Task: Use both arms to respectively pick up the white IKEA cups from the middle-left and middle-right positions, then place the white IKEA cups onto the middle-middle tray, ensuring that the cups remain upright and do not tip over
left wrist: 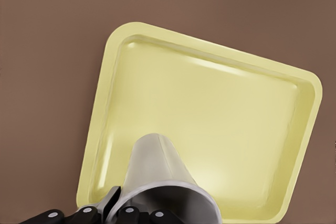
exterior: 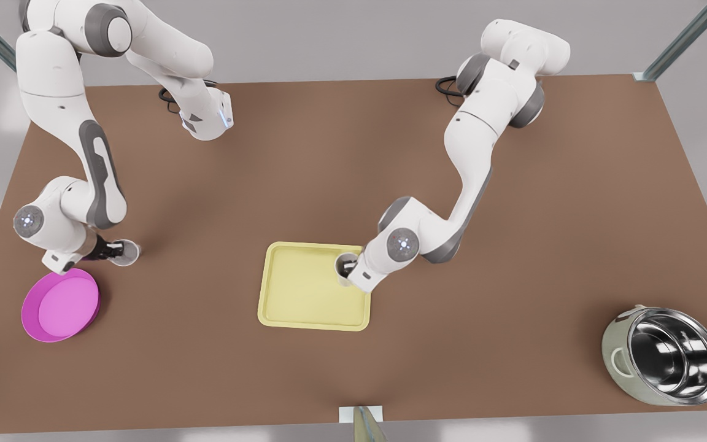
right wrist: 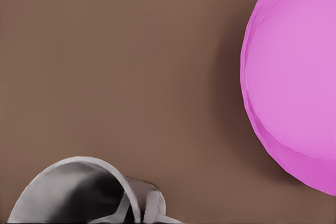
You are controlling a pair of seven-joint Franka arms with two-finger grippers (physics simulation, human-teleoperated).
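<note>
Left tool (exterior: 348, 268) clamped on cup (exterior: 346, 264) over tray (exterior: 304, 288), right tool (exterior: 115, 250) gripping second cup (exterior: 125, 252).

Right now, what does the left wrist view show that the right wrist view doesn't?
Left wrist view: the pale yellow tray, with a white cup held over its edge by the left gripper, fingers on the cup's rim.

Right wrist view: the magenta bowl, beside the other white cup, which the right gripper grips at the rim.

Both: one white cup close to the camera, and the brown table.
</note>
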